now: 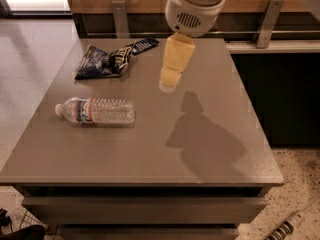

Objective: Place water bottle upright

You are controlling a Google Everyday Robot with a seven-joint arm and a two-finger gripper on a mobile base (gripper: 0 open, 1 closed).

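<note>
The water bottle (96, 111) lies on its side on the left part of the grey table (150, 144), with its white cap pointing left. It is clear and ribbed, with a white label with red and blue bands. My gripper (170, 81) hangs from the white arm at the top centre, above the middle of the table. It is to the right of the bottle and a little behind it, well apart from it. Its yellowish fingers (175, 64) point down and are wide open, with nothing in them.
A crumpled dark blue snack wrapper (112, 59) lies at the table's back left. A wooden wall with metal brackets (120, 16) runs behind the table. A dark counter (280, 84) stands to the right. My arm's shadow (202, 139) falls on the right half of the table.
</note>
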